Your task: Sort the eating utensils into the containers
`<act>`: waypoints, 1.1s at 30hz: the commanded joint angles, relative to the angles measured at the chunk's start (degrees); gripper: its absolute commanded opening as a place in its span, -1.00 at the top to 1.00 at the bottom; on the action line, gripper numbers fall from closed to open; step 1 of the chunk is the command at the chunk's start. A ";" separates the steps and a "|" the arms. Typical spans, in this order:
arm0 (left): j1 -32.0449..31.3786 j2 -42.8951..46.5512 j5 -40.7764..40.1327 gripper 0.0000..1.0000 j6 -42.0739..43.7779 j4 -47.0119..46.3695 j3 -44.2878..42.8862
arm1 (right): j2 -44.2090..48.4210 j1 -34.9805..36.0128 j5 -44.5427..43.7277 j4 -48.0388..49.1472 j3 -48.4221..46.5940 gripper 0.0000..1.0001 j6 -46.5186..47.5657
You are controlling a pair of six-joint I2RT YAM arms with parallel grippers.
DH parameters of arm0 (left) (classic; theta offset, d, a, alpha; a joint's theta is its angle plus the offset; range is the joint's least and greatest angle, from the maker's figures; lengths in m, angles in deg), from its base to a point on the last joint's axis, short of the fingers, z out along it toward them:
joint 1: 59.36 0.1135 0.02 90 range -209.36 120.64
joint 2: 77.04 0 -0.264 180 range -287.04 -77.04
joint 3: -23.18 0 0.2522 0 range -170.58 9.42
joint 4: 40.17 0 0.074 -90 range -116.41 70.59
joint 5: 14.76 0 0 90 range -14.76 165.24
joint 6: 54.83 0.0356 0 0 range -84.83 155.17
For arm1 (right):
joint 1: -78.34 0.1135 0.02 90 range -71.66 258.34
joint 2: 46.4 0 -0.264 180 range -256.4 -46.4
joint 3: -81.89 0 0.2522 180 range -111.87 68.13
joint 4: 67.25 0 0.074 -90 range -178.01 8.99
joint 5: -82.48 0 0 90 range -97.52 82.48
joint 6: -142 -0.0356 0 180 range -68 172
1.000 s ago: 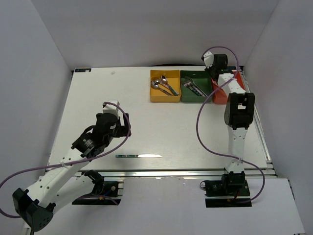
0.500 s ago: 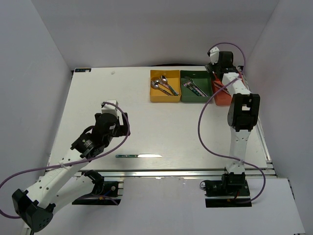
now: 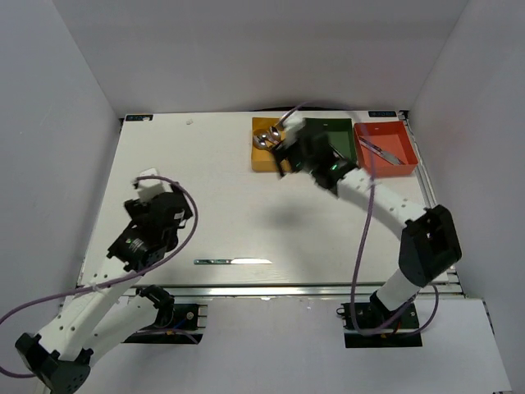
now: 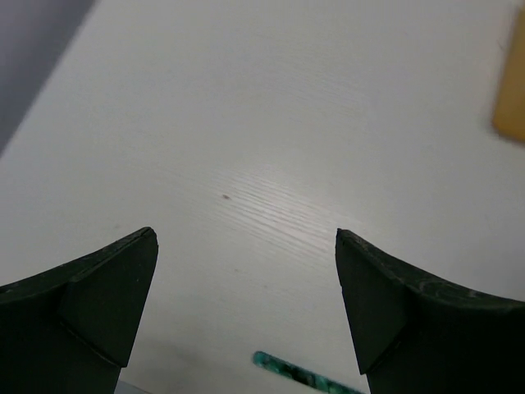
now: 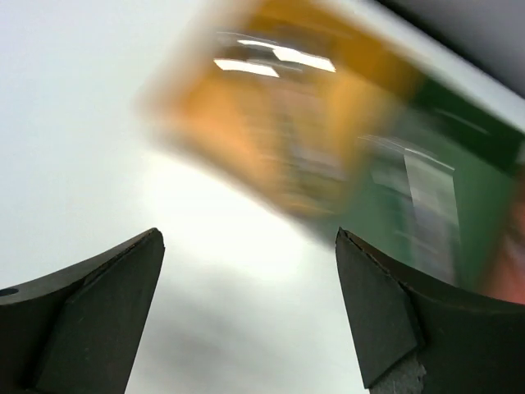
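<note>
The left claw (image 4: 244, 235) is apart and holds nothing; its 2 fingers hang over the bare white table (image 3: 246, 205). The right claw (image 5: 246, 234) is apart too, and empty. Its wrist view is blurred, so I judge that it is moving. Just ahead of it are the yellow bin (image 3: 264, 162) and the green bin (image 3: 344, 138), and the red-orange bin (image 3: 385, 169) stands farther to its right.

1 knife (image 3: 234, 261) lies alone on the table. From the left claw it is toward the arm bases and to the right, near but not touching. In the left wrist view only the end of its teal handle shows, low between the fingers. The yellow bin has spoons (image 3: 267, 138) in it. The red-orange bin has at least 1 thin utensil; I cannot tell if it is a knife.

I think the step in hand is to fetch this knife, probably the last loose piece. To do it well, the claw should come above the middle of the knife, with the wrist turned so that the fingers stand on both sides of the thin body, not along it. The knife lies flat, so the tips must go down almost to the surface before closing. A grip near the middle should keep it from tilting. All 3 bins are well apart from the left claw, so the 2 arms must not cross each other.
</note>
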 commanded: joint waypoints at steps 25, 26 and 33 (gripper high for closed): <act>3.85 12.94 -13.19 -0.96 -4.83 3.26 -1.55 | -28.04 41.47 21.77 -8.62 -8.30 -0.23 8.38; 3.85 13.11 -13.10 -0.96 -4.66 3.08 -1.46 | -28.21 41.99 20.19 -8.27 -7.85 -0.20 8.55; 3.85 13.99 -11.61 -0.96 -3.78 2.03 -1.11 | -30.84 42.17 22.46 -8.79 -4.68 0.58 10.92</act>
